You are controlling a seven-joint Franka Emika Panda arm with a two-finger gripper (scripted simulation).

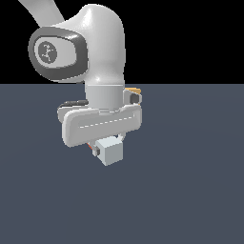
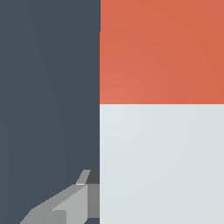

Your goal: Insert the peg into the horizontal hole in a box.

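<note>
My gripper (image 1: 106, 144) hangs below the white hand and is shut on the peg (image 1: 110, 152), held above the dark floor. The peg's pale grey-white end faces the exterior camera, and a sliver of its red-orange half (image 1: 91, 149) shows behind. In the wrist view the peg (image 2: 162, 109) fills much of the picture, red-orange half (image 2: 162, 52) beyond pale half (image 2: 162, 162), with one grey finger (image 2: 72, 202) pressed against its side. The other finger is out of frame. Only a tan corner of the box (image 1: 135, 89) peeks out behind the wrist. The hole is hidden.
The white arm's large joint (image 1: 81, 45) blocks much of the exterior view. A flat dark blue-grey floor (image 1: 190, 181) spreads all around, with black background above it.
</note>
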